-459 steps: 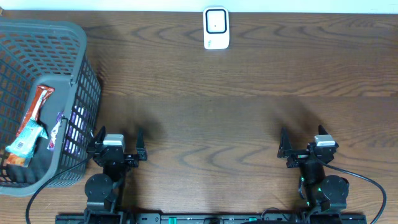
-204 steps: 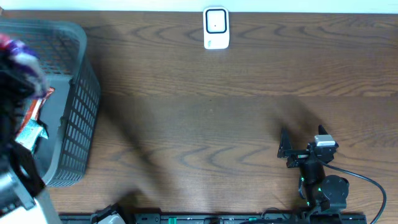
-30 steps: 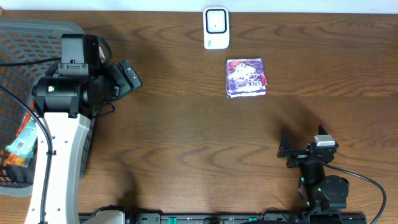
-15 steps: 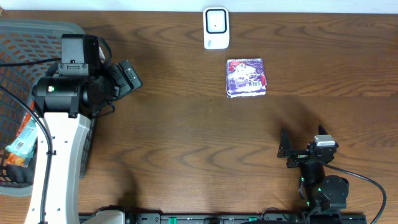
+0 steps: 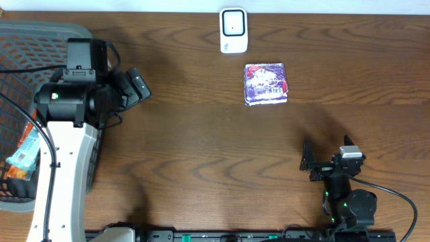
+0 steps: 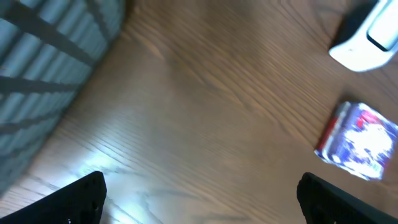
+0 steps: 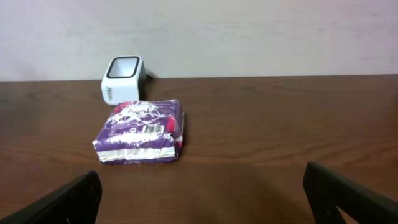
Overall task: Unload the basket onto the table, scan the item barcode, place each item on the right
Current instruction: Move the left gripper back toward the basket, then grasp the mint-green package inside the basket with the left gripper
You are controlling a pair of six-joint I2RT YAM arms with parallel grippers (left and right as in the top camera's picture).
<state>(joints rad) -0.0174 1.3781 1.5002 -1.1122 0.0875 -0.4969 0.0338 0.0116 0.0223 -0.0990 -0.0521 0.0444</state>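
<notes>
While the table point(image 5: 201, 134) carries a grey basket point(image 5: 47, 28) at its left edge, the left tool point(image 5: 138, 86) hangs just beside the basket, jaws wide apart, holding nothing. Right tool point(image 5: 327, 153) sits low near the front edge, also wide open and empty. Purple packet point(image 5: 267, 83) lies flat, barcode point(image 7: 148, 129) up, near the white scanner point(image 5: 234, 30) but apart from it.

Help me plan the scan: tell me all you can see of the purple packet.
The purple packet is a squarish, puffy pouch of glossy plastic, purple with white and red print. It lies flat on the wooden table, near the white scanner but apart from it. A barcode shows on its upper face. Only the table touches it.
</notes>
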